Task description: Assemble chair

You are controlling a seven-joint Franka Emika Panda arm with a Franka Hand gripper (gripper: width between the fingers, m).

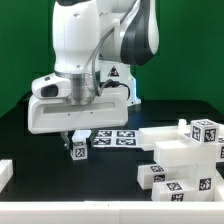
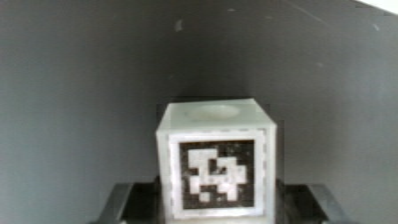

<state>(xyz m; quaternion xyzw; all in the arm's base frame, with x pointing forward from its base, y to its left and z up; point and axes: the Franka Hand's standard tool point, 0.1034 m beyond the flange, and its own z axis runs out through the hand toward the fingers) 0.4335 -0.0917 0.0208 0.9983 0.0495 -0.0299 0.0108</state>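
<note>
My gripper (image 1: 78, 138) hangs low over the black table at the exterior view's left. It is shut on a small white chair cube (image 1: 79, 150) with a black-and-white tag on its face. In the wrist view the cube (image 2: 217, 160) stands upright between my two dark fingers (image 2: 135, 200), which press on both of its sides; my gripper (image 2: 217, 203) holds it by its upper part. Whether the cube rests on the table or is just above it cannot be told. The other chair parts (image 1: 180, 158), white slabs and tagged cubes, lie piled at the exterior view's right.
The marker board (image 1: 112, 137) lies flat on the table just behind and to the right of my gripper. Another white piece (image 1: 5, 172) shows at the exterior view's left edge. A green wall stands behind the table.
</note>
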